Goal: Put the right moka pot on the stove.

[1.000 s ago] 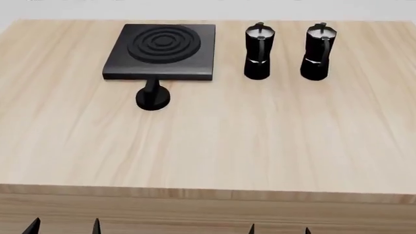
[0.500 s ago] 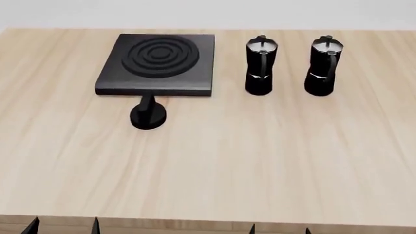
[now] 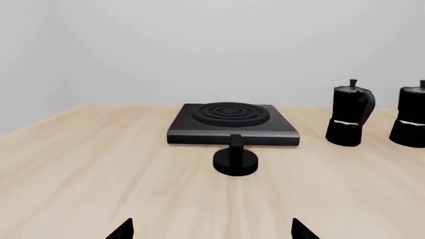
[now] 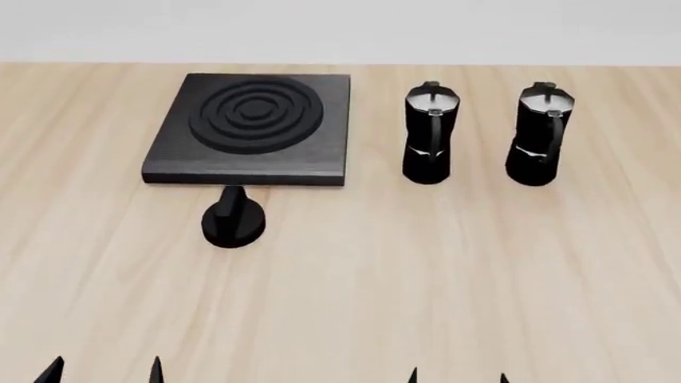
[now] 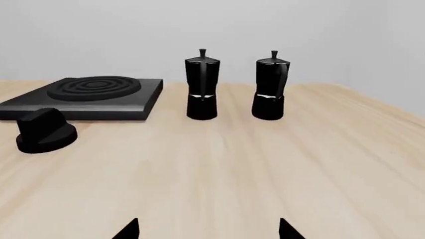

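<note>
Right moka pot (image 4: 540, 136) upright near worktop's (image 4: 426, 279) far right edge, beside twin pot (image 4: 430, 134); stove (image 4: 253, 128) far left. Right gripper (image 4: 458, 375) and left gripper (image 4: 104, 371) both spread, empty, at near edge. Risk: grabbing the identical twin, or toppling either.

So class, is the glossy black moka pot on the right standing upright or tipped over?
Upright. The right glossy black moka pot stands on its base on the wooden table, knobbed lid on top, beside its twin.
</note>
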